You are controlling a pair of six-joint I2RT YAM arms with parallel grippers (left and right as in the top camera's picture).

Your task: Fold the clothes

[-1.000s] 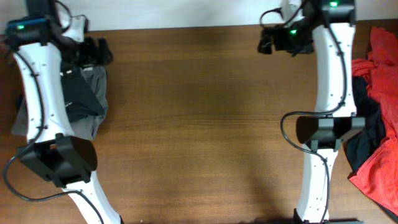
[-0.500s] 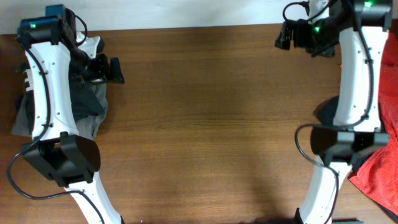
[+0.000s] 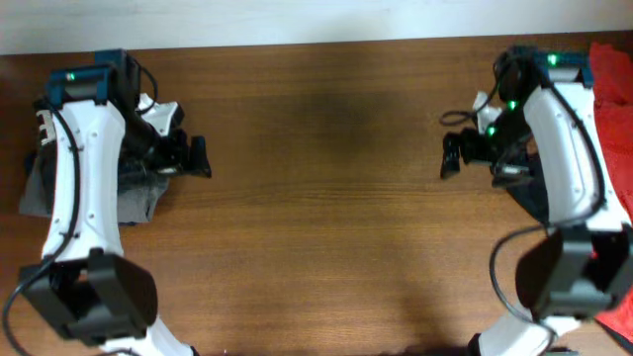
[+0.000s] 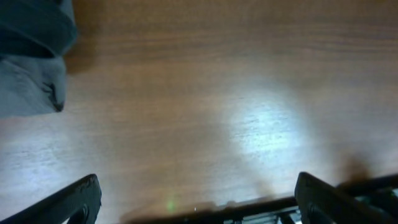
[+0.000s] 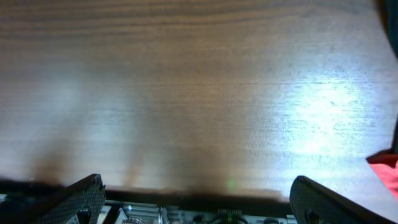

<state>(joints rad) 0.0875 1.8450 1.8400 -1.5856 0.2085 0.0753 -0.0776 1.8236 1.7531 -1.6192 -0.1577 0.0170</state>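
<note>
My left gripper (image 3: 194,158) and right gripper (image 3: 453,158): both jaws wide, gripping nothing, over the table (image 3: 326,218). Garments: dark garments (image 3: 38,188) left edge, black and red garments (image 3: 605,69) upper right.

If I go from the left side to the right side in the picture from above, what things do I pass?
dark grey clothes → left gripper → table → right gripper → red cloth

table (image 3: 316,198): brown wood grain, glossy | wall strip (image 3: 297,20): pale, along far edge
</note>
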